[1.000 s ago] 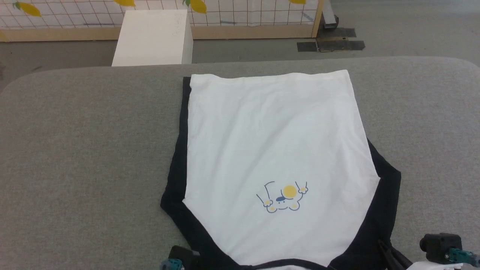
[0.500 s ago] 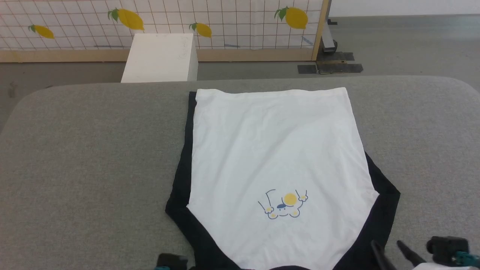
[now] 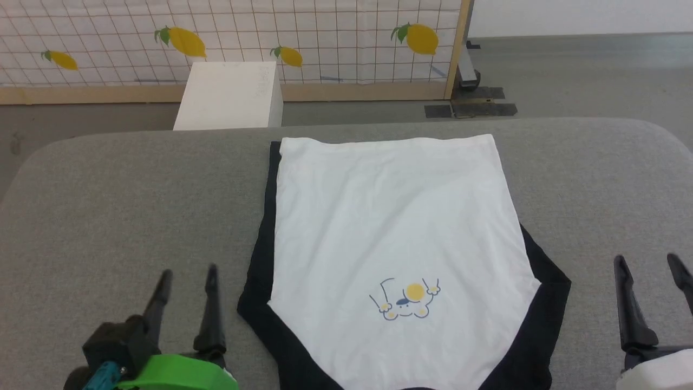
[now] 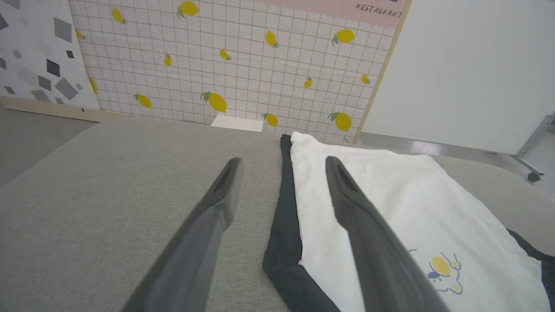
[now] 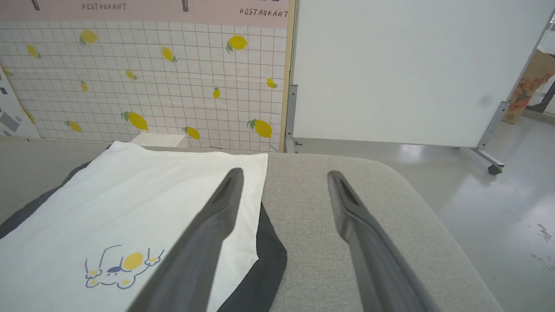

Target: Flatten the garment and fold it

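While the left gripper (image 3: 188, 272) stands at the near left of the grey table (image 3: 108, 189) with its two dark fingers spread apart and nothing between them, the right gripper (image 3: 647, 260) stands at the near right, also spread wide and holding nothing. Between them the shirt (image 3: 395, 216) lies flat on the table, chest side up and clear of both grippers. Its small cartoon print (image 3: 406, 298) with a yellow circle is at the near end and its straight white hem at the far end. Black sleeve cloth shows as a strip along its left edge and as wedges at both near sides. Beyond the table stands a white box (image 3: 230, 95), then a tiled screen with lemons (image 3: 325, 32).
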Available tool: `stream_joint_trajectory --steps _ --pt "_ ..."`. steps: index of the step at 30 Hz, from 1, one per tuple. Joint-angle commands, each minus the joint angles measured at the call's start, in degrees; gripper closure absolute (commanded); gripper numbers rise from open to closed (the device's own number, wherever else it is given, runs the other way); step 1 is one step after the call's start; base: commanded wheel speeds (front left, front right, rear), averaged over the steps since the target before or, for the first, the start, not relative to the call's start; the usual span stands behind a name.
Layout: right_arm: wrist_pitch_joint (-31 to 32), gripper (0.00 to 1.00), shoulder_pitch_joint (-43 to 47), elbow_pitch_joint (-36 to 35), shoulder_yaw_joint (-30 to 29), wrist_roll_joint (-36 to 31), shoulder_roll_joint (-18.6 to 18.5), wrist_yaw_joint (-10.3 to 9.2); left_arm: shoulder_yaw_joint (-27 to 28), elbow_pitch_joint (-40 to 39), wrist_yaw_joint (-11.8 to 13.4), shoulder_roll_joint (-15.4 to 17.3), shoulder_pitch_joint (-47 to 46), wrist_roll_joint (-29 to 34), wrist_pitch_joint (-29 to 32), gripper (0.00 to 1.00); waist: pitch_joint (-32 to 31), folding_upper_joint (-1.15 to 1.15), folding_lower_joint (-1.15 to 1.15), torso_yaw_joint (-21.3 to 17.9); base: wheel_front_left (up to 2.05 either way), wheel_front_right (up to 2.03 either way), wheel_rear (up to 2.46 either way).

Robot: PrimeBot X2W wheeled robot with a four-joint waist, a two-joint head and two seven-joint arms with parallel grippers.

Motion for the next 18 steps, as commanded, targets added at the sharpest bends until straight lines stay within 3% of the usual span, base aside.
stream_joint_trajectory --steps 1,6,9,13,18 --pt "-1.7 0.0 -1.1 -0.8 0.3 -2.0 0.5 -0.08 0.6 -0.5 1.5 -0.8 -0.7 2.0 -1.5 0.0 -0.5 0.0 0.0 -0.3 0.0 0.0 0.0" --pt "-5.4 0.0 -0.8 -0.9 1.6 -6.7 0.9 -0.08 0.6 0.5 3.8 -3.1 0.7 8.7 -3.5 0.0 -1.3 0.0 0.0 -0.7 0.0 0.0 0.0" --pt "-6.4 0.0 -0.1 0.2 1.1 -5.5 1.0 -0.08 0.5 2.1 4.1 -5.0 2.0 11.6 -3.8 0.0 -1.7 0.0 0.0 -0.8 0.0 0.0 0.0" --pt "-6.8 0.0 0.9 1.0 1.0 -3.1 1.1 -0.08 1.3 3.3 3.0 -6.9 3.0 13.5 -3.8 0.0 -1.7 0.0 0.0 -0.6 0.0 0.0 0.0" --pt "-6.7 0.0 0.5 0.5 0.8 -1.9 1.1 -0.08 3.3 3.5 -1.0 -4.3 -1.5 13.3 -2.7 0.0 0.2 0.0 0.0 -0.1 0.0 0.0 0.0"
